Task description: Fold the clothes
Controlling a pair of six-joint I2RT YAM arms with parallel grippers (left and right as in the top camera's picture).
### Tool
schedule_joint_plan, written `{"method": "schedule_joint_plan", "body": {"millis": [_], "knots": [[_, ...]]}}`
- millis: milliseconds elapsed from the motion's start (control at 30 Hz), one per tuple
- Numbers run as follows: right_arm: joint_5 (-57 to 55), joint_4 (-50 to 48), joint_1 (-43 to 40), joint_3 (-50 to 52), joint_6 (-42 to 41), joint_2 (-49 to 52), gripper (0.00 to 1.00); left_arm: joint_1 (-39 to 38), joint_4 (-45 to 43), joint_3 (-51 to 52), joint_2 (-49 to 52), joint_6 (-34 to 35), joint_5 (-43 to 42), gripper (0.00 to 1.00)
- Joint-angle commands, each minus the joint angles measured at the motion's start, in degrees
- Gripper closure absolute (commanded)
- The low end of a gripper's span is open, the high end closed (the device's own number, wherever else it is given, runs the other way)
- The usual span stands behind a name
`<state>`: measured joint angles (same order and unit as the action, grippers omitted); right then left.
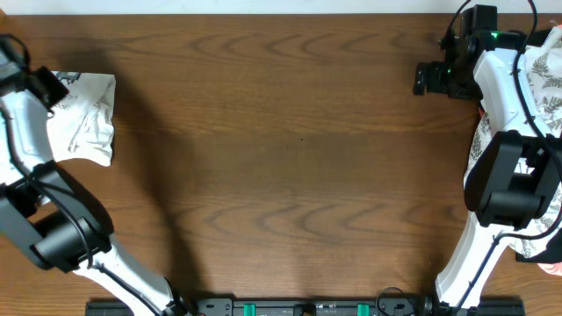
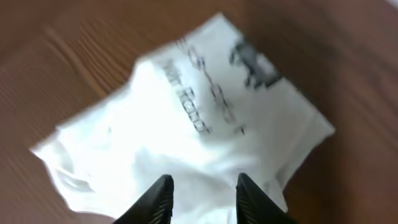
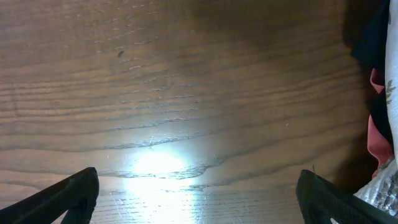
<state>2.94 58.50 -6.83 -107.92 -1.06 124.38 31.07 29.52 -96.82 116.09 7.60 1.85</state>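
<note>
The white T-shirt (image 1: 88,118) lies folded in a compact, wrinkled rectangle at the table's far left. In the left wrist view the T-shirt (image 2: 186,124) shows its black chest print facing up. My left gripper (image 2: 202,180) is open, its two fingers apart just above the shirt's near edge, holding nothing; in the overhead view the left gripper (image 1: 48,86) sits at the shirt's upper left corner. My right gripper (image 1: 428,79) is open and empty at the far right over bare wood; its fingers (image 3: 198,174) are spread wide.
A white cloth with grey leaf print (image 1: 546,75) lies at the table's right edge beside the right arm; it also shows in the right wrist view (image 3: 384,186) with something red and dark next to it. The wooden table (image 1: 290,158) spans the middle.
</note>
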Motion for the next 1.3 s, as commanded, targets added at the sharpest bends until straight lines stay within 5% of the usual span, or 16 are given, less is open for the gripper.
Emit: {"method": "schedule_joint_plan", "body": {"millis": [0,133,233,500,1000,1267], "knots": [[-0.3,0.0,0.1,0.2,-0.6,-0.4,0.01,-0.4,0.7,2.2,3.7,4.2,-0.1,0.66],[-0.3,0.0,0.1,0.2,-0.6,-0.4,0.01,-0.6,1.9,2.6,4.7,4.2,-0.1,0.66],[-0.3,0.0,0.1,0.2,-0.6,-0.4,0.01,-0.6,4.0,2.6,4.4,4.0,-0.2,0.43],[-0.3,0.0,0.1,0.2,-0.6,-0.4,0.01,-0.6,10.3,2.6,4.0,-9.0,-3.4,0.24],[-0.3,0.0,0.1,0.2,-0.6,-0.4,0.01,-0.5,8.3,2.6,4.0,-25.7,3.6,0.25],[-0.3,0.0,0.1,0.2,-0.6,-0.4,0.01,-0.5,6.0,2.6,4.7,-28.0,3.5,0.29]]}}
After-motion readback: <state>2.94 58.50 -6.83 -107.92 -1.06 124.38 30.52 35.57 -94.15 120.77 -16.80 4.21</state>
